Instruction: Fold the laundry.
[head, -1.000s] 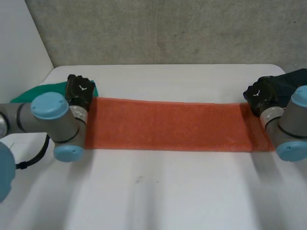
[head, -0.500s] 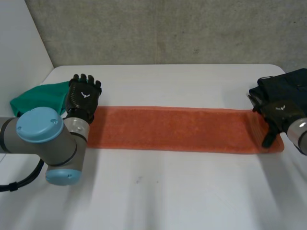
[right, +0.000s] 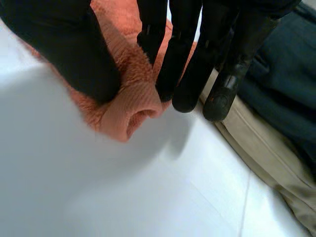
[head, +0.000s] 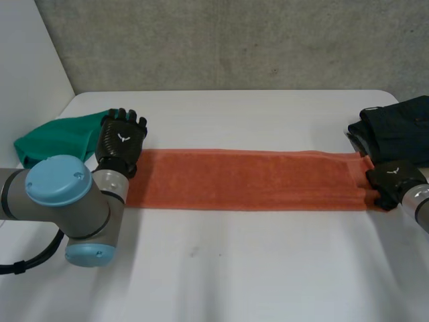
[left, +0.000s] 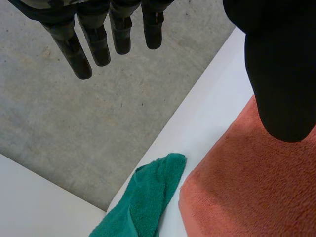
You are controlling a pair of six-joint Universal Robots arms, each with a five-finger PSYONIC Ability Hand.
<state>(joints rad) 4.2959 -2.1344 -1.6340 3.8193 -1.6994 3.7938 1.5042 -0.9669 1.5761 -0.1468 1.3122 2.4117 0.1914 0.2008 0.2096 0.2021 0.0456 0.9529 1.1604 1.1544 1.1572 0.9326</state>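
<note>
A long orange towel [head: 248, 180] lies as a narrow strip across the middle of the white table [head: 234, 268]. My left hand [head: 120, 142] is over the towel's left end, open; in the left wrist view its fingers [left: 98, 42] are straight and clear of the orange towel [left: 247, 192]. My right hand [head: 391, 180] is at the strip's right end. The right wrist view shows its thumb [right: 74, 49] and fingers pinching a bunched fold of the orange towel [right: 129, 113] just above the table.
A green cloth [head: 57, 137] lies bunched at the table's left edge, beside the left hand, and appears as the green cloth [left: 143, 197] next to the towel's end. A pile of dark clothes [head: 395, 131] sits at the right edge, close behind the right hand.
Both hands let go of the towel's far corners and opened. The left stayed open at the left end. The right moved toward me and shut on the towel's right end.
</note>
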